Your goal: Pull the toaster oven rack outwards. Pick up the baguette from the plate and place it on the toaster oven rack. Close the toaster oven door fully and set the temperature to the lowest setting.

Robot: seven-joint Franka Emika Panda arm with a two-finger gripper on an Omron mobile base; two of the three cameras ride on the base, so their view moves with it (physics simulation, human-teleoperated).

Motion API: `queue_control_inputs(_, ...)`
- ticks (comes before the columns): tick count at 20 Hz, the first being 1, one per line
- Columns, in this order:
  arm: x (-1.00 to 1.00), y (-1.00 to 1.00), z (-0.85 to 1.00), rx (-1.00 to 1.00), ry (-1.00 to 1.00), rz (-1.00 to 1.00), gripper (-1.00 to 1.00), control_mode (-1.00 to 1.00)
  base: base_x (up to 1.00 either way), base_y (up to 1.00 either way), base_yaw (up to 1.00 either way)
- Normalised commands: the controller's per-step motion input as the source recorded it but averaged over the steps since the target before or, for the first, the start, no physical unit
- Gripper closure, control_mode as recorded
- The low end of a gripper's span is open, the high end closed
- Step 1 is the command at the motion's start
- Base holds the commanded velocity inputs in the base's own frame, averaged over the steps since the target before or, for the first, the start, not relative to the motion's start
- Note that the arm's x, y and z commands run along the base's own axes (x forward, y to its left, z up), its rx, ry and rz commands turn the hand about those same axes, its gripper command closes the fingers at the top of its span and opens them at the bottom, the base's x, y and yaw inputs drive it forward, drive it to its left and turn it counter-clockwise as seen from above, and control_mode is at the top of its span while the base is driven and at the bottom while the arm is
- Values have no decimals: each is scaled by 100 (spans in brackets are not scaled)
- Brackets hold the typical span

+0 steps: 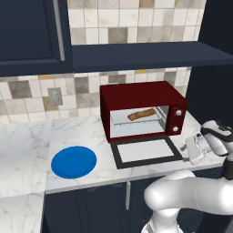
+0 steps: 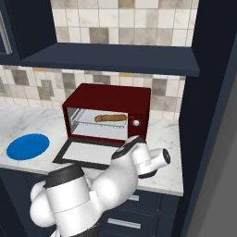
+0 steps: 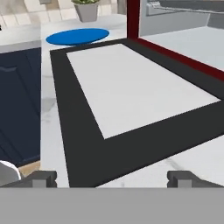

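Observation:
The dark red toaster oven (image 1: 136, 93) (image 2: 109, 99) stands on the marble counter. Its door (image 1: 145, 152) (image 2: 88, 152) (image 3: 131, 87) lies open and flat in front of it. The baguette (image 1: 141, 113) (image 2: 111, 118) lies on the light-grey rack (image 1: 136, 122) (image 2: 99, 126) inside the cavity. To the left of the oven the blue plate (image 1: 73, 162) (image 2: 28, 146) (image 3: 78, 36) sits bare. My gripper (image 1: 189, 151) (image 3: 112, 179) is open and holds nothing. It hovers low by the door's right edge and points across the pane toward the plate.
Two pale knobs (image 1: 176, 121) sit on the oven's right panel. A dark shelf (image 1: 145, 54) hangs above the oven, and a dark tall panel (image 1: 214, 82) closes the counter on the right. A potted plant (image 3: 87, 11) stands beyond the plate. A wall outlet (image 1: 55, 96) is at the back left.

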Motion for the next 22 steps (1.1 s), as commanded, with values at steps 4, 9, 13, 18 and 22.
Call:
queue_control_inputs(4,3,-38,-3,11,1,0,-100,-100,0,0,0)
queue_control_inputs(9,0,-24,-11,8,1,0,-100,-100,0,0,0)
queue_control_inputs(13,1,0,-18,3,0,0,-100,-100,0,0,0)
queue_control_inputs(18,3,0,-19,0,0,0,-100,-100,0,0,0)
queue_control_inputs(22,4,2,-15,0,0,0,-100,-100,0,0,0)
